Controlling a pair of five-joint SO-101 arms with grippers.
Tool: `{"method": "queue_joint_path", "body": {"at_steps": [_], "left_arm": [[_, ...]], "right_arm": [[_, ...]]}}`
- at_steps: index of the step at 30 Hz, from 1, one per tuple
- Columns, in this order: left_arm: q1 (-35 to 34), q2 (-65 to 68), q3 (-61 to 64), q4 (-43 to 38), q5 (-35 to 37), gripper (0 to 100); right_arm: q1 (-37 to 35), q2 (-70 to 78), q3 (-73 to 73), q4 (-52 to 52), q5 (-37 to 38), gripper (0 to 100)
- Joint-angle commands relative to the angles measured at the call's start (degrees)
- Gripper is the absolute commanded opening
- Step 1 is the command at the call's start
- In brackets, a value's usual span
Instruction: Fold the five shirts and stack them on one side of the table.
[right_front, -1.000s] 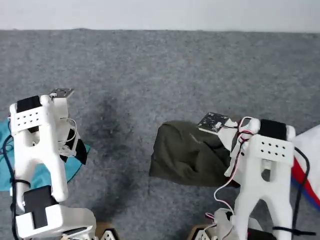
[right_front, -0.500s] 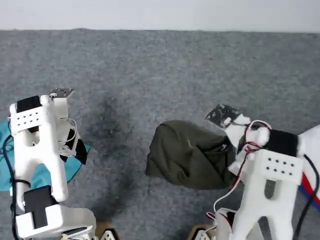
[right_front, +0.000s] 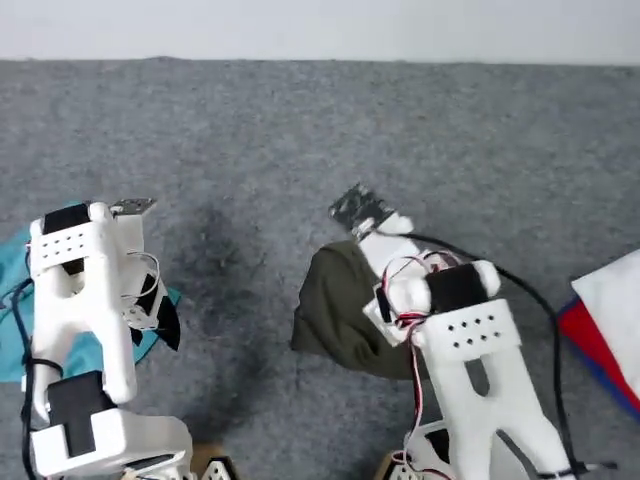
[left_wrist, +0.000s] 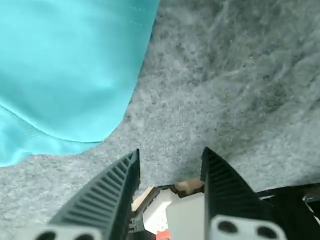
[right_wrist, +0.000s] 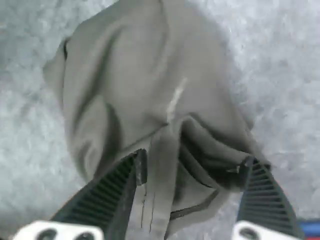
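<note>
Right gripper (right_wrist: 192, 161): jaws spread wide, one on each side of a bunched ridge of the olive shirt (right_wrist: 150, 95). Fabric folds lie between the jaws, and I cannot tell whether the pads touch the cloth.

Olive shirt (right_front: 332, 308) in the high view: crumpled heap right of centre on the grey carpet-like table cover (right_front: 300, 130). The right arm (right_front: 462, 335) sits over its near-right part.

Left gripper (left_wrist: 170, 155): jaws parted to a moderate gap with nothing between them. It points down at bare grey cover.

Teal shirt (left_wrist: 70, 65): lies flat just beside the left gripper, its rounded hem close to one jaw but not between the jaws. In the high view the teal shirt (right_front: 92, 352) sits at the table's left edge, mostly under the left arm (right_front: 75, 290).

White and red garment (right_front: 610, 300): at the right edge of the table, apart from the olive shirt.
</note>
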Motion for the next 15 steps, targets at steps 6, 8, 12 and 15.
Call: {"method": "queue_joint_path", "body": {"at_steps": [6, 8, 12, 15], "left_arm": [[0.09, -1.85, -0.13, 0.62, -0.62, 19], [0.09, -1.85, -0.13, 0.62, -0.62, 19], [-0.18, -1.85, -0.13, 0.7, -0.62, 19], [-0.18, -1.93, -0.13, 0.7, -0.62, 19]], "right_arm": [[-0.04, 6.2, 0.97, -4.53, 5.8, 7.5], [-0.04, 6.9, 0.97, -5.85, 5.8, 7.6], [2.59, 7.43, 0.97, -8.22, 5.89, 7.2], [8.57, 7.43, 1.05, -10.95, 5.89, 7.1]]}}
